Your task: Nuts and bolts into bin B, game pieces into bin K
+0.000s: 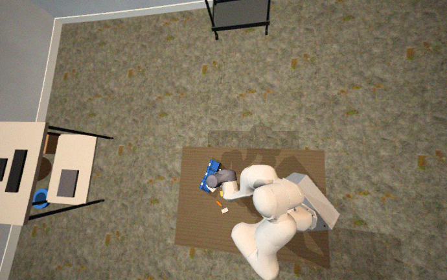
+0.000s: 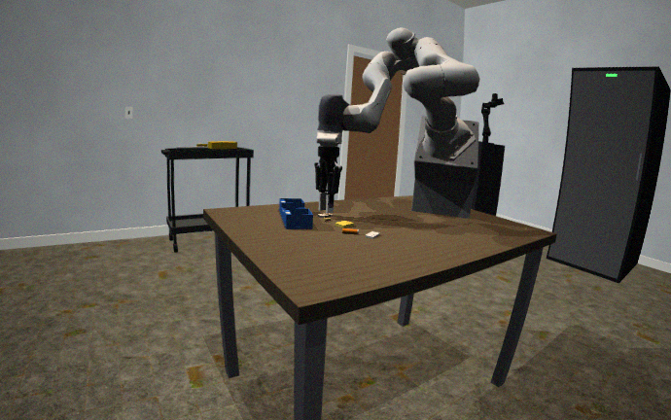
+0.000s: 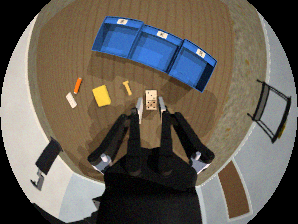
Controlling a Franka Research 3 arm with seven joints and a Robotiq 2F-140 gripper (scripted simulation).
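Observation:
My gripper [image 2: 326,210] [image 3: 150,102] points down, partly open, its fingertips on either side of a white domino [image 3: 151,93] and just above the table; no grip on it shows. A small gold bolt [image 3: 128,89] [image 2: 327,219] lies left of the domino in the wrist view. Three joined blue bins stand beyond: left bin [image 3: 118,39], middle bin [image 3: 155,50] and right bin [image 3: 191,69]. Their label letters are too small to read surely. The bins look empty. In the top view the arm hides the gripper and domino.
A yellow block [image 3: 101,96] [image 2: 344,224] [image 1: 221,193], an orange stick-like thing [image 3: 77,85] [image 2: 350,230] [image 1: 219,203] and a pale flat block [image 3: 71,100] [image 2: 371,234] [image 1: 224,210] lie on the table [image 1: 204,231], left of the bolt in the wrist view.

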